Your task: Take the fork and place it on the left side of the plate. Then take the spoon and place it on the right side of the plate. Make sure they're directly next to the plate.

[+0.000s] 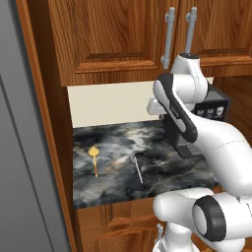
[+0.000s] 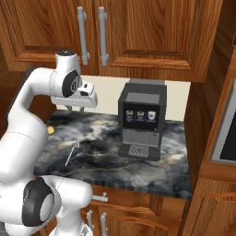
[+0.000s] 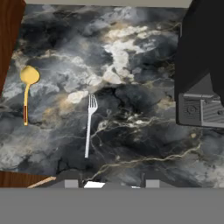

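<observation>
Worktop (image 1: 113, 182): dark marbled stone with pale and gold veining, set between wooden side panels. Wall behind it: plain cream backsplash (image 1: 110, 103). Above: wooden wall cabinets (image 2: 147, 32) with raised panel doors, two vertical grey bar handles (image 2: 92, 34) side by side at the door meeting. Coffee machine (image 2: 140, 122): black, boxy, standing upright on the worktop toward its right side near the back wall, three small buttons on its face, drip grille at its foot. Below the worktop edge: wooden drawer fronts (image 2: 138, 207) with pale handles.
</observation>
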